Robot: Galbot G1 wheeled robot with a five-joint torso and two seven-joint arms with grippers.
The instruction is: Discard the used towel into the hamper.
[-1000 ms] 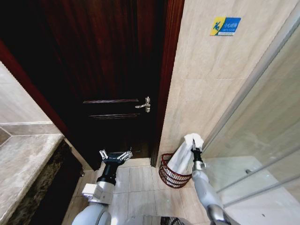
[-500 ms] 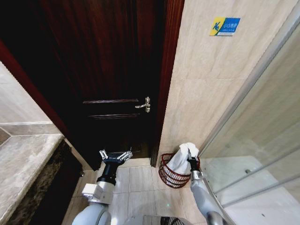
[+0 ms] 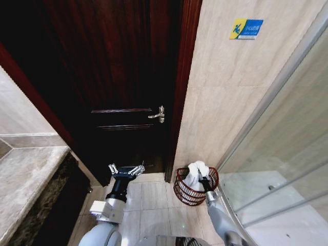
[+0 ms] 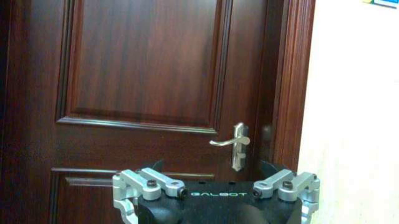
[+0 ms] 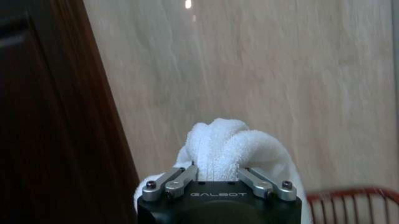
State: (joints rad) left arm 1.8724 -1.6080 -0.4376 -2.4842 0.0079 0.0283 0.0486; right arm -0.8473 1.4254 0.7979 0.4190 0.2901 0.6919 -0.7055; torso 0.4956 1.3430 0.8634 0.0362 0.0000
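Right gripper [image 3: 203,179] lower than second ago, fingers still pinching white towel [image 3: 194,173]. Towel bulk now inside hamper [image 3: 187,193] by wall, not released. Left gripper [image 3: 126,170] parked before door, fingers spread.

Door [image 3: 123,92] straight ahead, its handle [image 3: 158,114] on the door's right side, near the frame. Wall [image 3: 230,97] to the right of the door. Sign [image 3: 246,28] high on that wall. Glass panel [image 3: 292,154] farther right, running toward the robot. Counter [image 3: 25,174] at far left.

Hamper [image 3: 188,190] on the floor at the foot of the wall, just right of the door frame. Towel [image 3: 193,174] inside the hamper, bunched top above the rim. Right gripper [image 3: 203,179] over the hamper, clamped around the towel. Left gripper [image 3: 125,170] left of the hamper, in front of the door, well apart from it, fingers spread.
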